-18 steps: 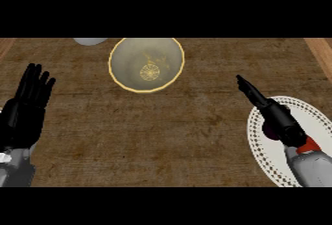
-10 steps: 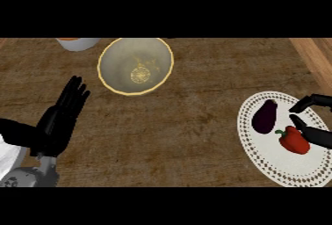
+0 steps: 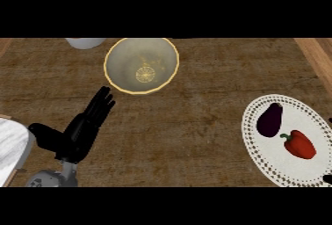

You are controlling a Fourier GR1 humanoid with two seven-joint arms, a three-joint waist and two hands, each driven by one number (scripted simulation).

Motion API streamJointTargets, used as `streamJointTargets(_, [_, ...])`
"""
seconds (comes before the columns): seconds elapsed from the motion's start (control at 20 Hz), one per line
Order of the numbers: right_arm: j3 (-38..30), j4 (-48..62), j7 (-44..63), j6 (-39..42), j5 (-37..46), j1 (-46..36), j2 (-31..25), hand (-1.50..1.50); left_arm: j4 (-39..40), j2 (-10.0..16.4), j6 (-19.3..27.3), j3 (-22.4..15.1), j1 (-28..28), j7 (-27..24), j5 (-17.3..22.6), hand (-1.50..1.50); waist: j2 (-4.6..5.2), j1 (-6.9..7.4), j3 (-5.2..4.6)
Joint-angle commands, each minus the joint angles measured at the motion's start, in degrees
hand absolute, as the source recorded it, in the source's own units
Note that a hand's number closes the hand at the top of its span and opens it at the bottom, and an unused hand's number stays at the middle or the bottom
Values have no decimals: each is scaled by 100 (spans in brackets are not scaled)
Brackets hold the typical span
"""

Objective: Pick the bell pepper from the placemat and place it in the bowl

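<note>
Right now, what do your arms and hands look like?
The left hand is black, with slender fingers and a thumb. It joins a rounded grey forearm. No cables show, but some dark markings do. Of the right hand only a dark tip shows.

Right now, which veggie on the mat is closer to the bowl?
The dark purple eggplant; the red bell pepper lies beside it, farther from the bowl.
</note>
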Motion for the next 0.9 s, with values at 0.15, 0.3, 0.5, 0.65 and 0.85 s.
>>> streamJointTargets(0.15, [-444, -1315, 1407, -801, 1261, 766, -789, -150, 40, -3, -115, 12, -17, 48, 6, 0, -16, 27, -28])
streamJointTargets(0.3, [-494, -2021, 2438, -553, 1547, 1253, -1011, -150, -19, -170, 65, -130, -65, 90, -159, 0, -18, 22, -29])
streamJointTargets(0.5, [-338, -2577, 3843, 206, 1639, 1172, -1314, -150, 78, -199, 4, -99, -53, 75, -173, 0, 17, 183, -21])
streamJointTargets(0.65, [14, -2978, 4744, 571, 1799, 1042, -1213, -150, 80, -255, -48, -146, -169, 129, -240, 0, 27, 235, -14])
streamJointTargets(0.85, [649, -3133, 5862, 942, 1952, 372, -894, -150, 222, -468, -6, -187, -367, 140, -391, 0, 42, 302, -6])
